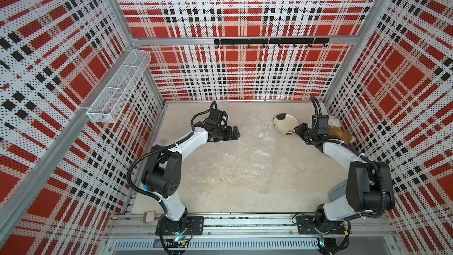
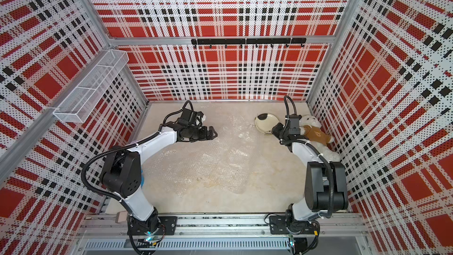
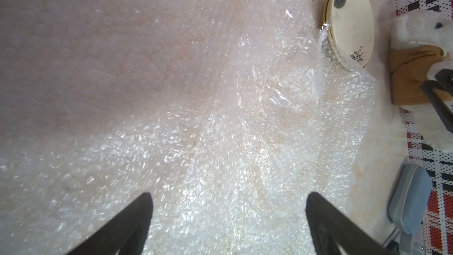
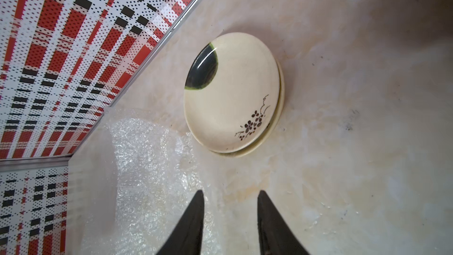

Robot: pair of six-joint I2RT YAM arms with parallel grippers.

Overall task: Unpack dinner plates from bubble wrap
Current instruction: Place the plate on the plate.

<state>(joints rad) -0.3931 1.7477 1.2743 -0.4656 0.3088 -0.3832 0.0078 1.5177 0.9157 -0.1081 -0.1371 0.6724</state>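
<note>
The plates (image 1: 285, 123) sit stacked at the far right of the table (image 1: 294, 192), bare and face up. At least two rims show in the right wrist view (image 4: 230, 91). The bear (image 2: 313, 131) lies just to their right. The wrap (image 1: 245, 158) is spread flat across the middle. One corner reaches the stack's left edge (image 3: 326, 45), and I cannot tell whether it is tucked under.

The right gripper (image 4: 231, 192) hangs just near of the stack, jaws a narrow gap apart with nothing between them. The left gripper (image 3: 228, 195) hovers over the wrap's left part, jaws wide and empty.

The unpacking looks close to done, and the step in hand appears to be clearing the right gripper from the stack.

- **Lift first:** the fingers should go up before they pull toward the near side, so they do not clip the top rim and slide a plate off.
- **Mind the bear:** the arm is close to it, so avoid swinging right.
- **Mind the wrap corner:** it should not be dragged, because a pull there could tip the stack.
- **Check for a hidden plate:** no bulge shows under the sheet, but a plate beneath it would be hard to see.
</note>
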